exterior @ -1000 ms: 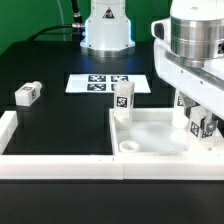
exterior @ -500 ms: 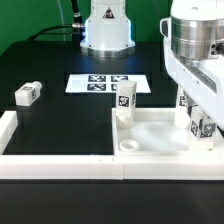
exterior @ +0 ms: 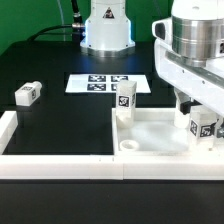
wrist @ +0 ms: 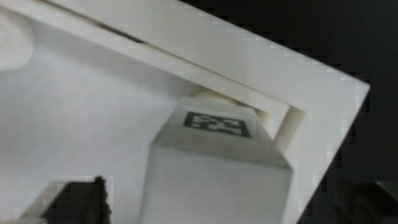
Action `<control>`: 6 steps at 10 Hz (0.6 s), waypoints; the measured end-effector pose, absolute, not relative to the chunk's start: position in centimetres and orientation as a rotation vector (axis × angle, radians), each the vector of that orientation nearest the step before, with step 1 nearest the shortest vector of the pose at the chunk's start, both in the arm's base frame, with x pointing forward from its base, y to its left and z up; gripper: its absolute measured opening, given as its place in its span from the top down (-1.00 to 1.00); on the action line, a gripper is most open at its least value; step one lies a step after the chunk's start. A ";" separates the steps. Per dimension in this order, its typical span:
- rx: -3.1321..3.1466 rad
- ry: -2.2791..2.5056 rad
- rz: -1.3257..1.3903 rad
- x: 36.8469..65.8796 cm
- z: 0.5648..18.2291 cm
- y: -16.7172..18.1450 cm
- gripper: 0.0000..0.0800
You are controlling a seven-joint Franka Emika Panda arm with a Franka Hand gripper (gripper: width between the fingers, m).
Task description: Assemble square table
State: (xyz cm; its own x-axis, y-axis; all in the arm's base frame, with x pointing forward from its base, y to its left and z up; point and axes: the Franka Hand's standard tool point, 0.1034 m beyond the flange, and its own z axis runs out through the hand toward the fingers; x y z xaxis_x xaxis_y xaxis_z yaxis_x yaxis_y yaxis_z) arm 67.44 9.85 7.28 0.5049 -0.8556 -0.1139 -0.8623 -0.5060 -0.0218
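On the black surface point(exterior: 60, 120) lay the square tabletop point(exterior: 160, 140), a white tray-like piece with a raised rim, set toward the exterior view's right against the long white border rail point(exterior: 60, 165); one leg point(exterior: 124, 101) stood upright in the top's far corner toward the exterior view's left, and a second leg point(exterior: 203, 127) stood upright in the corner on the exterior view's right, directly under the arm; the wrist view showed that leg point(wrist: 222, 150) seated close against the rim's inner angle, its tag facing the camera. Above it hung the gripper point(exterior: 200, 108), its fingers spread wide on either side of the leg and apparently pinching nothing. A third leg point(exterior: 27, 94) lay on its side well apart, toward the exterior view's left; the marker board point(exterior: 100, 83) lay flat behind the top; a fourth leg stood upright in the top's far right corner, partly behind the gripper. The step in hand looked like releasing the second leg after fitting it; the next move probably called for turning the open gripper around that same leg, then grasping it again.
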 end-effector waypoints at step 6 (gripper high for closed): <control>-2.953 0.793 0.109 67.2 6.7 9.6 -0.62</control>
